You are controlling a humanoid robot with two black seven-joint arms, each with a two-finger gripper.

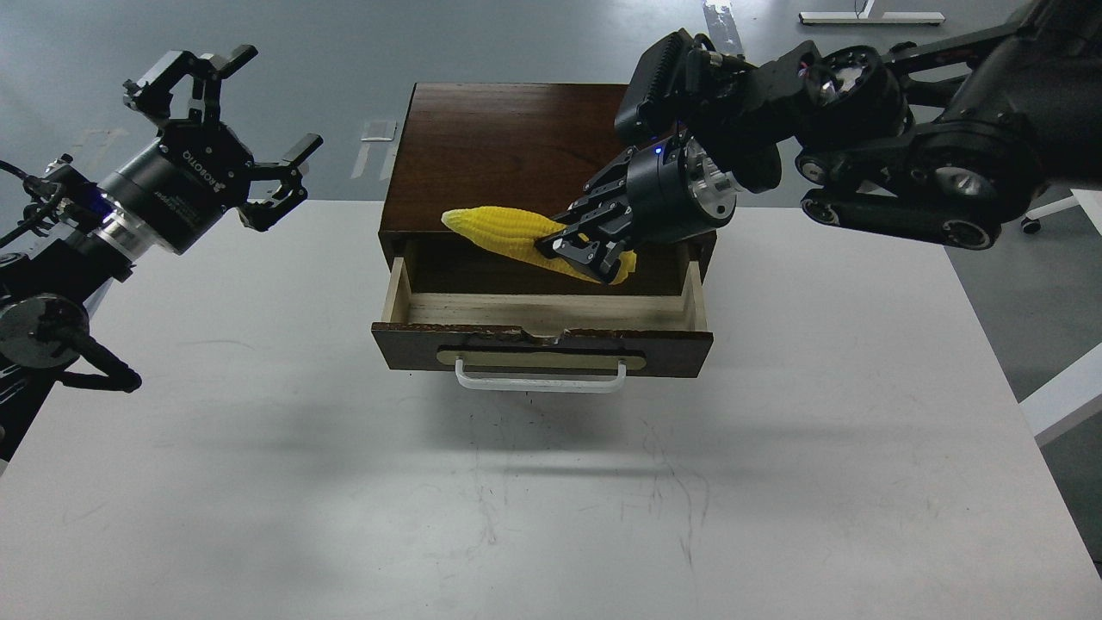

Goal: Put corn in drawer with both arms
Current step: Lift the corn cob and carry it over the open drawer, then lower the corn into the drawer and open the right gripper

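Observation:
The yellow corn (pixel 508 231) hangs over the open drawer (pixel 542 344), its pointed end to the left, near the cabinet's front edge. My right gripper (pixel 590 245) is shut on the corn's thick right end and reaches in from the upper right. The drawer is pulled out, showing a pale wood floor (pixel 551 312) with nothing in it, a dark front and a white handle (pixel 541 380). My left gripper (pixel 225 138) is open and empty, held up at the far left, well apart from the cabinet.
The dark wooden cabinet (pixel 525 146) stands at the back middle of the white table (pixel 551 499). The bulky right arm (pixel 904 164) crosses above the cabinet's right side. Office chair bases stand on the floor at the far right.

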